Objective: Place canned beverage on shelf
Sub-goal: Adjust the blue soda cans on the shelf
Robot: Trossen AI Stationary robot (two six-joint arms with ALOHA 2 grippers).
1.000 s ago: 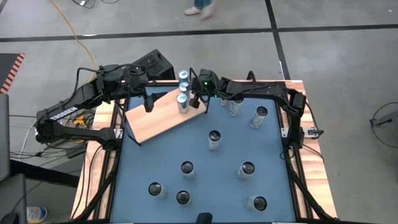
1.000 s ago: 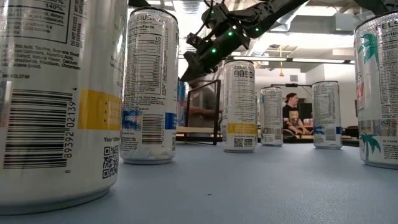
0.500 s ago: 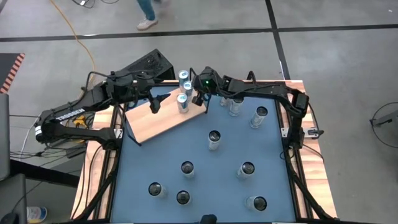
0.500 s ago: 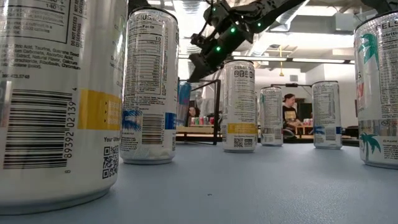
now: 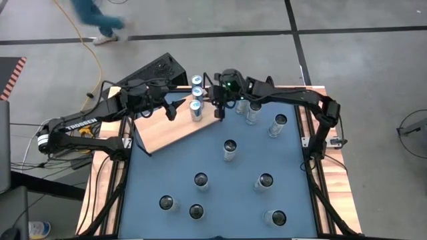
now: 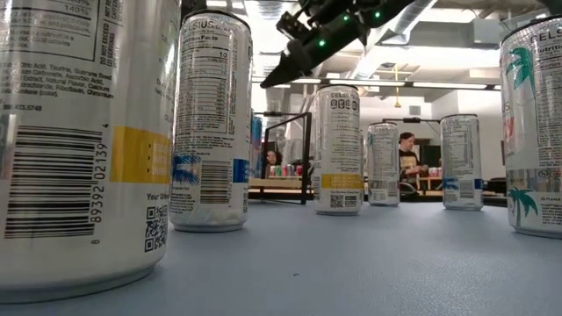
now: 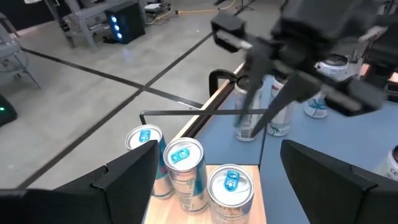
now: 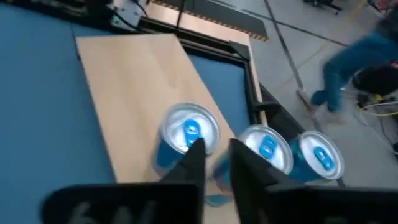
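Grey concrete floor [image 5: 360, 73], black floor lines [image 5: 200, 35]

1. Left arm [image 5: 87, 123]: matte black, jointed tubular links; white lettering on the long link.
2. Right arm [image 5: 293, 100]: same black build, small green indicator lights near the wrist.
3. Thin black cables run along both arms.
4. Left gripper [image 7: 214, 180]: two broad flat dark fingers.
5. Right gripper [image 8: 214, 158]: two tapered dark fingers, blunt-tipped.

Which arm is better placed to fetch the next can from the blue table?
Right, probably. The right gripper hangs empty beside the shelf edge, close to the nearest table cans, while the left gripper hovers over the shelf, farther from them.
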